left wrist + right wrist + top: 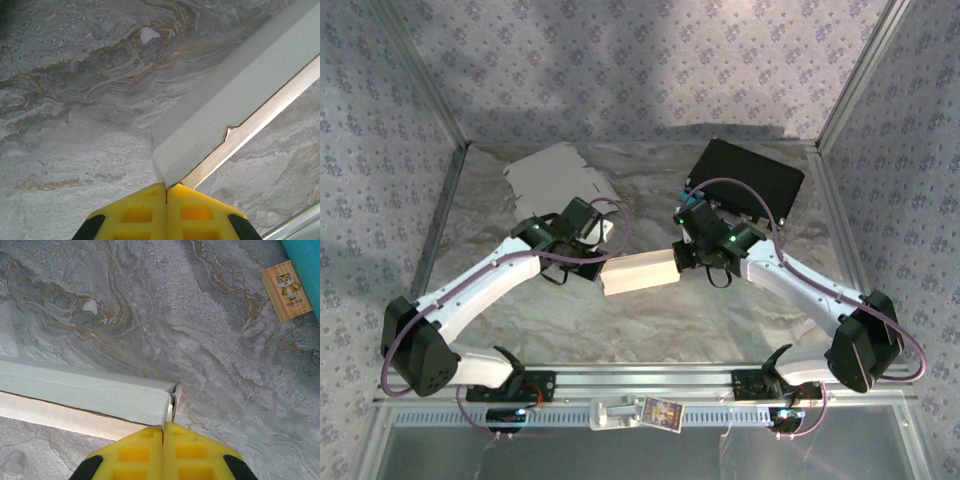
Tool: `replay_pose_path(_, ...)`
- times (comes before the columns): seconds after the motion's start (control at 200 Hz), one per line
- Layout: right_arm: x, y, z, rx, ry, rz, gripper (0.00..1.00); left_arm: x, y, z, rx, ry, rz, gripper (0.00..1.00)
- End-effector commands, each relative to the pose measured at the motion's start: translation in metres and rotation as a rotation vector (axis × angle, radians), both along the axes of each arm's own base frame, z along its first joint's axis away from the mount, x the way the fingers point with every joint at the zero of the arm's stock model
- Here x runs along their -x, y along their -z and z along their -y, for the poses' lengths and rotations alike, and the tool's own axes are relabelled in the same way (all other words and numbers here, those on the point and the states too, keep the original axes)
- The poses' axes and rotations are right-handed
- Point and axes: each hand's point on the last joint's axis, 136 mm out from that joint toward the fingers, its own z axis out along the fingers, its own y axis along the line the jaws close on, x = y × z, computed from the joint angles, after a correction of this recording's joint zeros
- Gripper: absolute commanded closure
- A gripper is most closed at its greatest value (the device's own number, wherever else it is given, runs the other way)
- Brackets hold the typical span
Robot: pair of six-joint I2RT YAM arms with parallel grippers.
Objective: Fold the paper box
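The paper box (640, 272) is a long, pale, partly folded carton lying mid-table between the two arms. My left gripper (604, 264) is at its left end. In the left wrist view the yellow fingers (145, 210) are pressed together, with a corner of the box (235, 100) pinched in their seam. At the opposite end sits my right gripper (678, 260). Its yellow fingers (195, 452) are likewise shut, and the box's (85, 390) end edge and a thin flap run into the seam.
A flat unfolded cardboard sheet (555, 175) lies at the back left and a black tray-like thing (750, 178) at the back right. A small tiger card (286, 284) lies beside a teal edge (306, 260). Patterned walls enclose the marble table (520, 300).
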Motion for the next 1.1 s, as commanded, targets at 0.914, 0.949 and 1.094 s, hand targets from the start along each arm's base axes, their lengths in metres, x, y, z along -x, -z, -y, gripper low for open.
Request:
replay_pose_path(0.914, 0.011, -0.001, -0.003, 0.026, 0.095, 0.014, 1.0, -0.002, -0.022, 0.019, 0.157, -0.296, -0.198, 1.0)
replay_pose_path(0.949, 0.011, -0.002, -0.004, 0.022, 0.093, 0.014, 1.0, -0.002, -0.022, 0.02, 0.164, -0.303, -0.205, 1.0)
replay_pose_path(1.094, 0.012, 0.0, -0.004, 0.031, 0.094, -0.003, 1.0, -0.003, -0.024, 0.021, 0.18, -0.329, -0.229, 1.0)
